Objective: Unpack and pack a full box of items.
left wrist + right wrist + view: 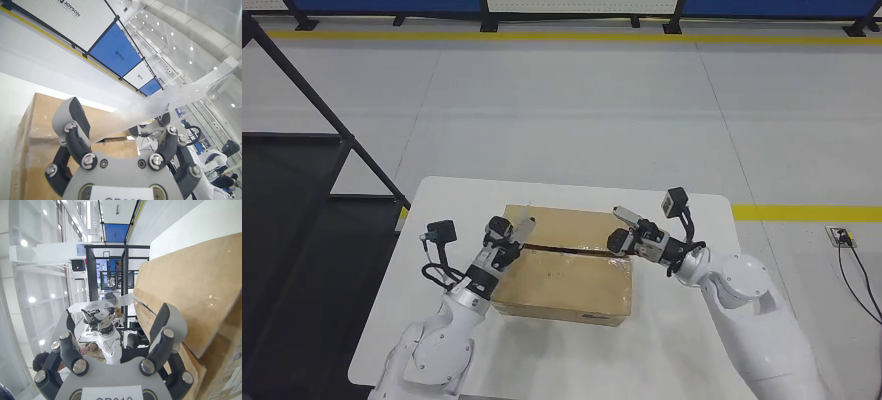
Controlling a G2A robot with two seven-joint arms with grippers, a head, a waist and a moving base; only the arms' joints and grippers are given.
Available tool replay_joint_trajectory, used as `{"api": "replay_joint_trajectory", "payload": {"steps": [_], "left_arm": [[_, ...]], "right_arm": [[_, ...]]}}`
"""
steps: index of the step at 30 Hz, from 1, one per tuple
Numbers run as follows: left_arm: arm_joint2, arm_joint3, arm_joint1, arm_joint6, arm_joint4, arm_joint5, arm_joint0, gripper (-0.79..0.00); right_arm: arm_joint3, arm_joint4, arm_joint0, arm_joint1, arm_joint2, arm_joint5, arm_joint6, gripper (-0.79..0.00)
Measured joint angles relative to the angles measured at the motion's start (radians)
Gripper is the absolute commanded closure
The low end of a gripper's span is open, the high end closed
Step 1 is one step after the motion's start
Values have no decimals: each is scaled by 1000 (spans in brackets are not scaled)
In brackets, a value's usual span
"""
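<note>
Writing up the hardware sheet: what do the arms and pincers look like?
Glossy white shells on left arm and right arm. The left pincer and right pincer match: grey plate, silver screws, white label, black links, pale grey fingers, black pads. Black camera and cable on each wrist.

Box point(562, 285): brown cardboard, which you see lying flat mid-counter point(682, 330), flaps down.
Seam point(577, 250): dark line running across your box's top.
Tape strip point(160, 102): clear, crinkled, rising free from the seam's left end.
</note>
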Motion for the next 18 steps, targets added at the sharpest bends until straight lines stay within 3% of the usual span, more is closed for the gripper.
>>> {"api": "replay_joint_trajectory", "payload": {"steps": [8,18], "left_arm": [[34,26,-4,-27,23,10,-23,-785],[75,39,-9,-54,45,8,-48,-785]], "right_arm": [[-72,8,-76,17,66,6,-2,-785],[-90,19,-99,25,80,2,-11,-785]]}}
